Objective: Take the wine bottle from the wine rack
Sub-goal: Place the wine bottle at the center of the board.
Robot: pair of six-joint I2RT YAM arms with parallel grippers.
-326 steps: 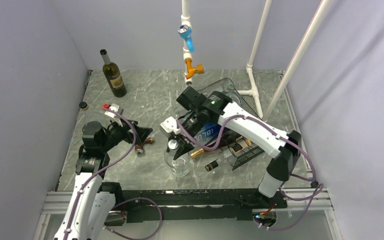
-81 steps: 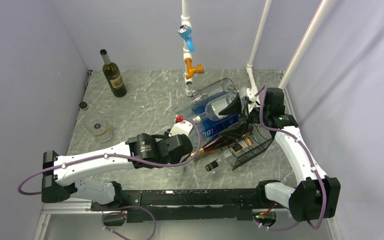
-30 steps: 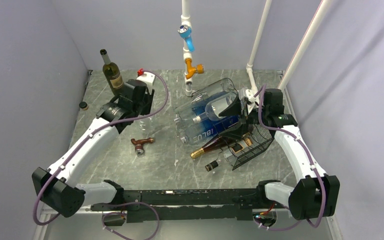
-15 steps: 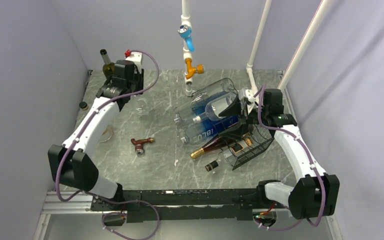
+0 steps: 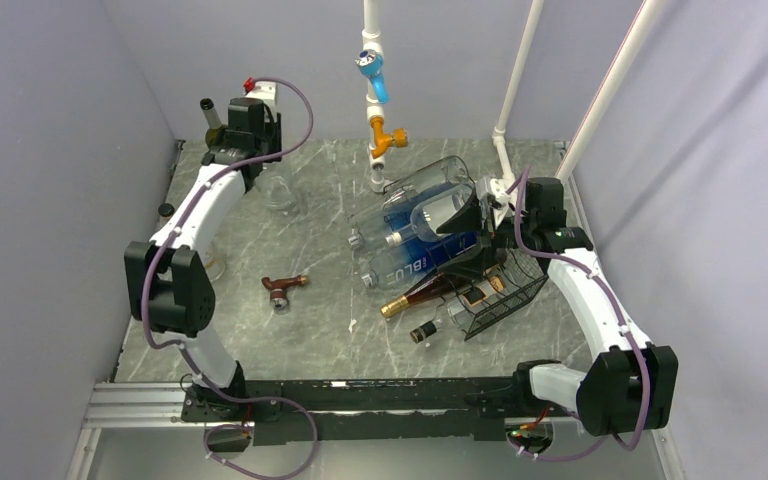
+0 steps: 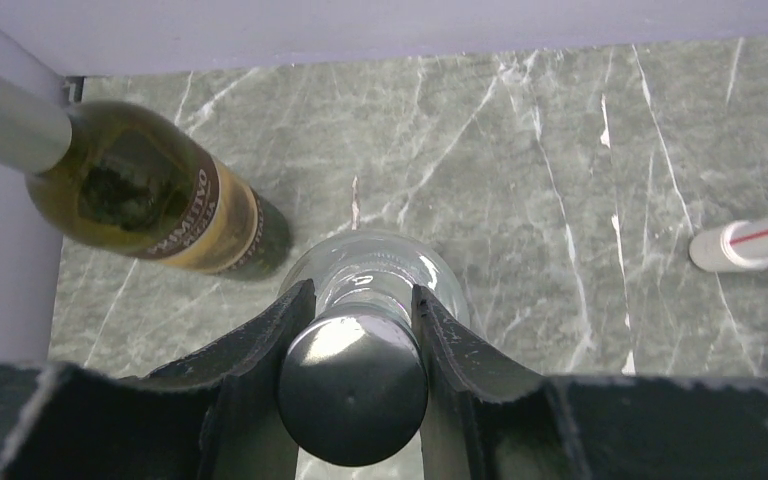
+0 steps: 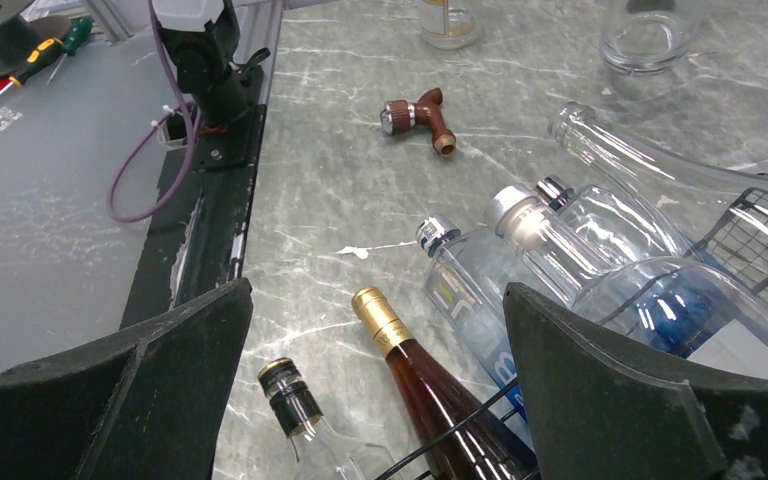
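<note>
The wine rack (image 5: 508,300) sits on the right half of the marble table (image 5: 320,330), tilted, with its open end facing left. Several bottles lie in it with their necks pointing left. An amber wine bottle (image 5: 430,292) with a gold foil cap lies low in the rack, and its neck projects past the mesh. Two blue bottles (image 5: 412,266) and a large clear bottle (image 5: 430,178) lie stacked above it. A small dark-capped bottle (image 5: 422,332) lies in the front part of the rack.

The right gripper (image 7: 376,290) hovers at the far end of the rack. Its fingers (image 7: 160,380) are spread wide and hold nothing. The right wrist view looks along the bottle necks.

A brown pipe fitting (image 5: 282,291) lies on the table, left of the rack and well apart from it.

The left arm reaches to the far left corner. The left gripper (image 6: 362,290) is closed on the neck of a clear glass bottle (image 6: 355,385), with one finger on each side just below the dark cap. This bottle hangs upright and well apart from the rack. The pictures do not show whether its base touches the table. A green wine bottle (image 6: 150,205) with a brown label stands just beside it, nearer the left wall. The foot of a white pipe (image 6: 750,245) shows at the right edge of the left wrist view.
</note>
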